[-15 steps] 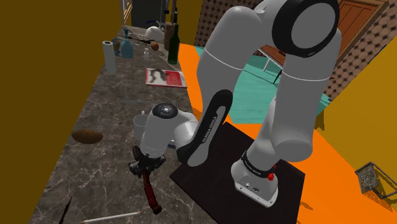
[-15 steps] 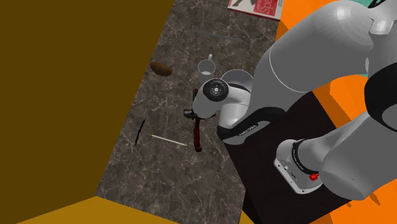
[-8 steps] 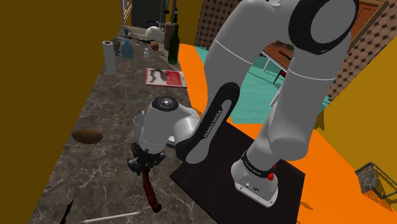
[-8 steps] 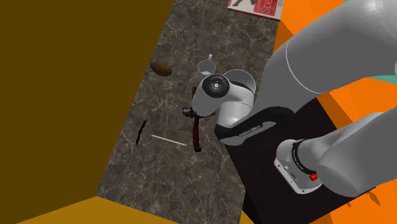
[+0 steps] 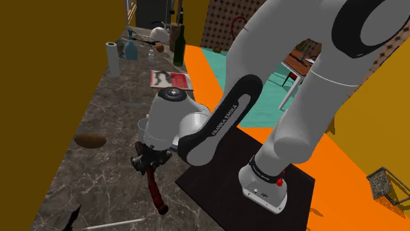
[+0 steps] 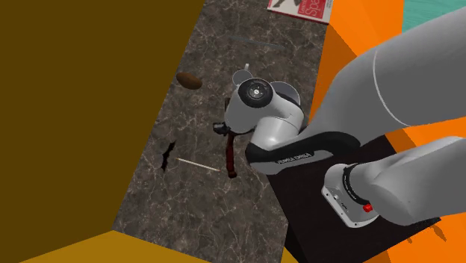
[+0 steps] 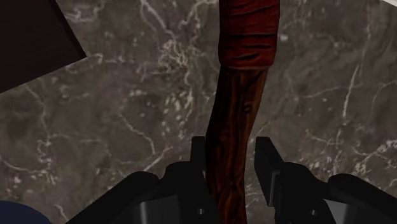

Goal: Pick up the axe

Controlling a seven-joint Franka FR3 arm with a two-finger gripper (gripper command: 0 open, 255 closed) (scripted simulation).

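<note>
- Dark red-brown, the haft of the axe (image 7: 234,121), caught between the two black fingers of the gripper (image 7: 230,151). Narrowed right down and pressed to the haft on both sides, as far as can be judged. Nothing else held.
- Taken across the slim part of the haft, close by the head, likely so as to keep the heavy end from swinging on the lift. Hand pointed straight down at the counter, giving a square bite.
- In the shoulder view, low and left of centre: head tucked under the hand, haft slanting toward the bottom edge over dark white-veined stone (image 5: 98,177). Impossible to say whether resting on it or just clear.
- Just right of that, the black stand (image 5: 223,184), close enough to the haft to need minding.
- Lower left corner: a thin pale stick (image 5: 115,224) and a small black shard-like thing (image 5: 71,218), near the haft's end but apart from it.
- Left of centre: a brown lump (image 5: 90,140), well apart. A white mug (image 5: 142,129) just behind the wrist.
- Farther up the counter, upper left: a red-and-white magazine (image 5: 171,79), a paper roll (image 5: 113,59), a dark bottle (image 5: 179,46) and a kettle (image 5: 159,31).
- Beyond: ochre wall (image 5: 46,79) at left, orange floor (image 5: 341,177) and teal rug (image 5: 266,98) at right.
</note>
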